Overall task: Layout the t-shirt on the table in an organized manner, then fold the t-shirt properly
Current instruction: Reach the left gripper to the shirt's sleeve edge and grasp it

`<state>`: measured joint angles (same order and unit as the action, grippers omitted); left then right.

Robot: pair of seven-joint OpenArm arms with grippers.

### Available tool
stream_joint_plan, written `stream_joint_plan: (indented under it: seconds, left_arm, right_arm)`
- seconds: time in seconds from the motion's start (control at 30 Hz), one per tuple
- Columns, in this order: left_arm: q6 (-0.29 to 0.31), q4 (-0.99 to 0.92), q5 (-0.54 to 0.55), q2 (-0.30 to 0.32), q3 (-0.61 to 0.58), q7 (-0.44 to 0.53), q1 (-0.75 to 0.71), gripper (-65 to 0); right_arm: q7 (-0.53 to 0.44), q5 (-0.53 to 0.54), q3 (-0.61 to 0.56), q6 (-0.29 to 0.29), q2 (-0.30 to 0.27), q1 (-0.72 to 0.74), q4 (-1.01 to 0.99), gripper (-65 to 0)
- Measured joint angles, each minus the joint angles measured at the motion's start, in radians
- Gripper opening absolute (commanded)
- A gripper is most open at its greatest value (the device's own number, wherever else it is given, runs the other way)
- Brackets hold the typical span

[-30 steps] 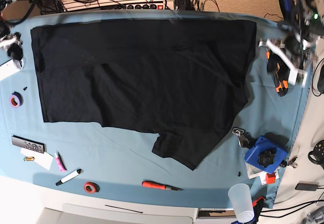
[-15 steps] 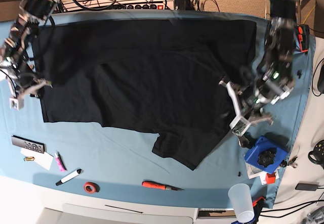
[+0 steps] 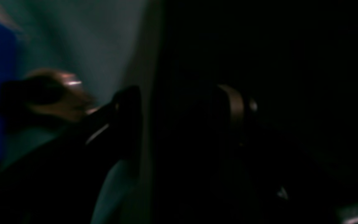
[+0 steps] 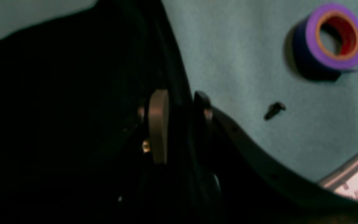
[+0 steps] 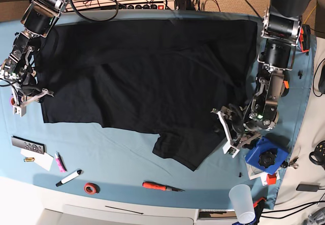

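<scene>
Both arms have now dropped to the t-shirt (image 5: 147, 77) spread on the counter (image 5: 117, 159), the left gripper (image 5: 227, 132) partly open at its right edge, the right gripper's (image 4: 180, 105) grip unclear, ready for folding.

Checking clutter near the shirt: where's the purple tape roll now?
Right wrist view, upper right: purple tape roll lies on the table, apart from the t-shirt, near a small black screw.

The t-shirt (image 5: 147, 77) lies spread on the table (image 5: 122, 159); a screwdriver (image 5: 161, 187) lies before it.

Black t-shirt (image 5: 147, 72) (flat) on table (image 5: 122, 159)
</scene>
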<state>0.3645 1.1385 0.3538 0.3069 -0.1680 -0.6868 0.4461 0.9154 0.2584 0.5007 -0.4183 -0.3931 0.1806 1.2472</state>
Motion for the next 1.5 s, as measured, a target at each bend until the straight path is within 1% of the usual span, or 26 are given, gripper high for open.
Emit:
stream_joint_plan:
  seconds: [0.07,0.13,0.17,0.23,0.3,0.33,0.47,0.53,0.6,0.63,0.7,0.77,0.93,1.07,1.1,1.13,1.2,1.23,1.3,1.33,1.4,1.5]
  left_arm:
    - [0.011,-0.020,0.010,-0.017,0.000,0.005,0.014,-28.6]
    - [0.011,-0.028,-0.005,-0.039,0.000,0.033,0.018,-32.0]
    - [0.005,-0.032,-0.015,-0.052,0.000,0.038,0.017,-35.7]
    - [-0.052,-0.034,-0.047,-0.074,0.000,0.038,0.014,-44.9]
    - [-0.062,-0.035,-0.054,-0.076,-0.001,0.037,0.015,-53.5]
    - [-0.062,-0.035,-0.055,-0.073,0.000,0.036,0.015,-56.1]
    - [-0.072,-0.035,-0.055,-0.068,0.001,0.003,0.014,-60.3]
    - [-0.072,-0.035,-0.055,-0.071,0.001,-0.017,0.016,-65.0]
    - [-0.071,-0.035,-0.054,-0.071,0.001,-0.040,0.015,-65.0]
    - [-0.069,-0.035,-0.054,-0.071,0.001,-0.056,0.015,-65.0]
    - [-0.069,-0.035,-0.053,-0.071,0.001,-0.062,0.016,-65.0]
    - [-0.069,-0.035,-0.054,-0.071,0.001,-0.064,0.016,-65.0]
    - [-0.069,-0.035,-0.054,-0.072,0.001,-0.064,0.016,-65.0]
    - [-0.069,-0.035,-0.054,-0.079,0.001,-0.065,0.016,-65.0]
    - [-0.069,-0.035,-0.054,-0.080,0.001,-0.064,0.016,-65.0]
    - [-0.069,-0.035,-0.054,-0.079,0.001,-0.064,0.016,-65.0]
    - [-0.069,-0.035,-0.054,-0.079,0.002,-0.064,0.016,-64.0]
    - [-0.069,-0.035,-0.054,-0.079,0.002,-0.064,0.016,-62.2]
    - [-0.069,-0.035,-0.054,-0.079,0.002,-0.064,0.015,-59.3]
    - [-0.069,-0.035,-0.054,-0.079,0.002,-0.064,0.016,-58.8]
    - [-0.069,-0.035,-0.054,-0.079,0.002,-0.064,0.016,-58.9]
    - [-0.069,-0.035,-0.034,-0.079,0.002,-0.065,0.016,-58.9]
  right_arm:
    - [0.000,0.000,0.000,0.000,0.000,0.000,0.000,-50.0]
    - [-0.001,0.000,0.000,0.000,0.000,0.000,-0.001,-50.0]
    - [-0.001,0.000,0.000,0.000,0.000,0.000,0.000,-50.0]
    - [0.000,0.000,0.000,0.000,0.000,-0.001,-0.002,-50.0]
    - [0.006,0.000,0.000,0.000,0.000,-0.001,-0.002,-50.0]
    - [0.010,0.000,0.000,0.000,0.000,-0.001,-0.002,-50.0]
    - [0.011,0.000,0.000,0.000,0.000,0.000,-0.002,-50.0]
    - [0.006,0.000,0.000,0.000,0.000,-0.001,-0.002,-50.0]
    - [-0.018,-0.029,0.000,0.000,0.000,-0.001,-0.002,-50.0]
    - [-0.034,-0.035,0.000,0.011,0.000,-0.001,-0.002,-50.0]
    - [-0.076,-0.089,0.000,0.060,0.001,-0.001,-0.002,-50.0]
    - [-0.111,-0.114,0.000,0.080,-0.001,-0.001,-0.002,-50.0]
    - [-0.118,-0.119,0.000,0.078,0.000,0.000,-0.007,-50.0]
    - [-0.169,-0.159,0.000,0.075,0.000,-0.001,-0.047,-49.9]
    - [-0.188,-0.170,0.000,0.071,0.000,-0.001,-0.060,-49.9]
    - [-0.203,-0.190,0.000,0.053,0.000,-0.001,-0.072,-49.7]
    - [-0.209,-0.195,0.000,-0.006,0.000,-0.001,-0.087,-46.9]
    - [-0.190,-0.195,0.000,-0.029,0.001,-0.001,-0.087,-45.3]
    - [-0.188,-0.195,0.000,-0.029,0.000,0.000,-0.087,-42.7]
    - [-0.204,-0.195,0.000,-0.030,0.001,-0.001,-0.087,-42.4]
    - [-0.263,-0.198,0.000,-0.055,0.000,-0.001,-0.102,-42.4]
    - [-0.301,-0.180,0.000,-0.055,0.000,0.003,-0.145,-42.4]
